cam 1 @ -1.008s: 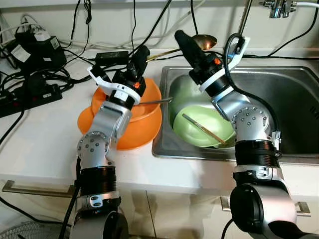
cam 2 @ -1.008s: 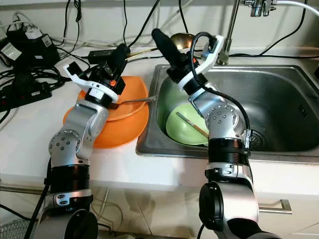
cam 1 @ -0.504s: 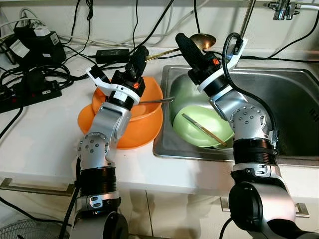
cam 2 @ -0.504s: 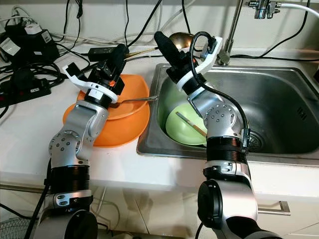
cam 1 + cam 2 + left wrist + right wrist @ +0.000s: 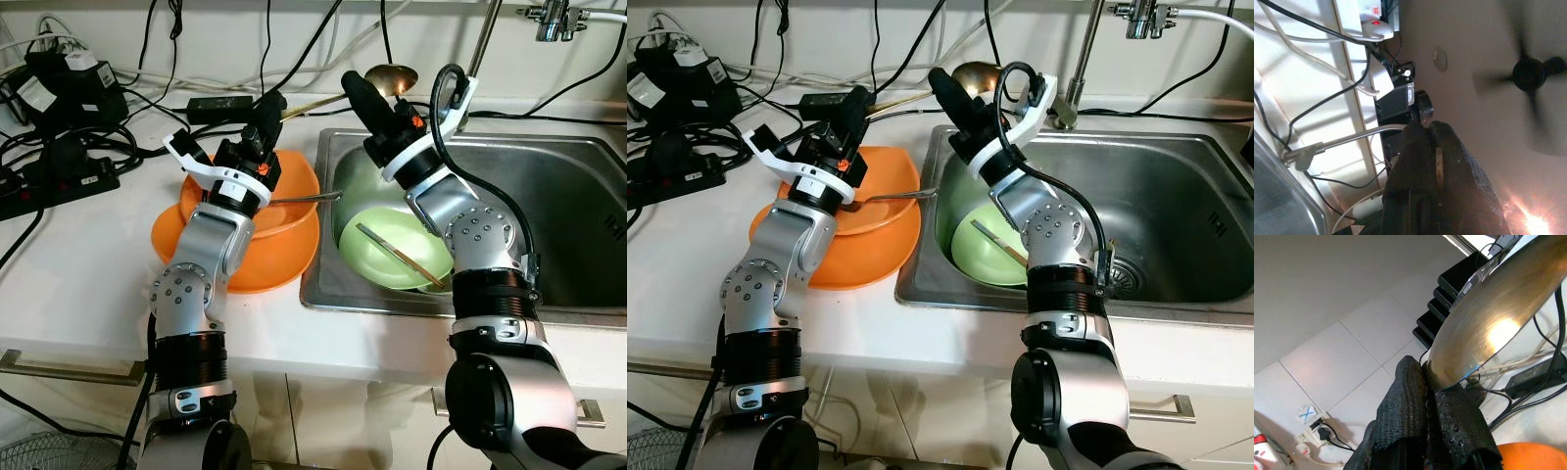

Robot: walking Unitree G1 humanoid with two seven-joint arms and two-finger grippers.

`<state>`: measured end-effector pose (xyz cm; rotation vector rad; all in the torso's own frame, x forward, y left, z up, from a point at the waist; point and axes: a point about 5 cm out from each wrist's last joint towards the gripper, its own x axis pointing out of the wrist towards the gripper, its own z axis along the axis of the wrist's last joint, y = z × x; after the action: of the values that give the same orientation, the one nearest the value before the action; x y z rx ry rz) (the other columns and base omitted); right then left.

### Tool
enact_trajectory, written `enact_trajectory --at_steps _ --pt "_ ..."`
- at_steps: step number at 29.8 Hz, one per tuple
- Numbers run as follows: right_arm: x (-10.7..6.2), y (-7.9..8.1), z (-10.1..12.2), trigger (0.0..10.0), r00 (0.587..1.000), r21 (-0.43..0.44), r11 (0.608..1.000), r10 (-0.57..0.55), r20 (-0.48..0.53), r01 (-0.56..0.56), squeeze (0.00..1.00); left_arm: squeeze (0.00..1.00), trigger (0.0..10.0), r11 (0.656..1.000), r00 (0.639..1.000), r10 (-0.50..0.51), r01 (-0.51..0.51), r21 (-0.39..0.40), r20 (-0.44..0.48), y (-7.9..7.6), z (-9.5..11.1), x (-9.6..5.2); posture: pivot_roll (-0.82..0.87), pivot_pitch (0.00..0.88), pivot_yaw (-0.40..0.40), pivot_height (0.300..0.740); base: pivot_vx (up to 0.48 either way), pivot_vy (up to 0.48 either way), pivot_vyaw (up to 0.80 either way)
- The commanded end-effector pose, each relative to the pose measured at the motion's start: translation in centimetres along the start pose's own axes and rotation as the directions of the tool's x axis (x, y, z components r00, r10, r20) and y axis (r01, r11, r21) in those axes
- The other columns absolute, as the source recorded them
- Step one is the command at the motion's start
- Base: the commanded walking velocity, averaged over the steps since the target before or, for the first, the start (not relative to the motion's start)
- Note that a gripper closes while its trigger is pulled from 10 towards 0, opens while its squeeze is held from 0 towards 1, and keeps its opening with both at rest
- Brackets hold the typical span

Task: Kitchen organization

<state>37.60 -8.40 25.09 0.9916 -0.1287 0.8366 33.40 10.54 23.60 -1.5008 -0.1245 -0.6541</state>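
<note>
Brass-coloured ladle (image 5: pixel 391 77) is held above the counter behind the sink (image 5: pixel 578 186), its bowl pinched in the raised right gripper (image 5: pixel 1425 377). One green bowl sits in the sink, one chopstick across it. Two orange dishes (image 5: pixel 279 245) flank its left edge; the left gripper (image 5: pixel 270 108), fingers together, angles upward over them.

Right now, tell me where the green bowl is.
The green bowl sits in the left part of the steel sink, a chopstick lying across it, just right of the orange plates on the counter.
</note>
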Motion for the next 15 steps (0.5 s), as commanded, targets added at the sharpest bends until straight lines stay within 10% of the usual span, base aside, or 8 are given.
enact_trajectory --at_steps 1,6,7,8,9,15 --pt "0.9 0.7 0.0 0.0 1.000 -0.013 1.000 0.019 0.006 -0.018 0.00 0.00 0.0 1.000 0.998 0.003 -0.004 -0.016 -0.068 0.1 -1.6 0.0 -0.03 0.000 0.051 0.740 0.000 0.000 0.00" --pt "0.9 0.7 0.2 0.0 1.000 -0.015 1.000 0.013 0.021 -0.012 0.00 0.00 0.0 0.994 0.992 0.042 -0.029 0.101 -0.123 0.5 -1.9 -0.1 -0.03 0.000 0.052 0.740 0.000 0.000 0.00" --pt "0.9 0.6 0.3 0.0 1.000 -0.017 1.000 0.005 0.027 -0.004 0.00 0.00 10.0 0.990 0.989 0.047 -0.028 0.135 -0.139 0.5 -2.0 0.0 -0.02 0.000 0.052 0.740 0.000 0.000 0.00" --pt "0.9 0.4 0.5 0.0 0.999 -0.022 1.000 -0.011 0.038 0.012 0.00 0.00 10.0 0.986 0.987 0.062 -0.037 0.165 -0.151 0.6 -2.1 0.0 -0.02 0.000 0.054 0.740 0.000 0.000 0.00" --pt "0.8 0.1 0.7 0.0 0.997 -0.037 0.998 -0.040 0.058 0.042 0.00 0.90 10.0 0.979 0.982 0.099 -0.067 0.194 -0.162 1.0 -2.2 0.0 -0.02 0.000 0.058 0.740 0.000 0.000 0.00" --pt "0.6 -0.8 1.0 0.0 0.988 -0.086 0.988 -0.120 0.100 0.129 0.00 1.00 10.0 0.977 0.979 0.118 -0.084 0.195 -0.169 1.2 -2.1 -0.2 -0.03 0.000 0.063 0.740 0.000 0.000 0.00"
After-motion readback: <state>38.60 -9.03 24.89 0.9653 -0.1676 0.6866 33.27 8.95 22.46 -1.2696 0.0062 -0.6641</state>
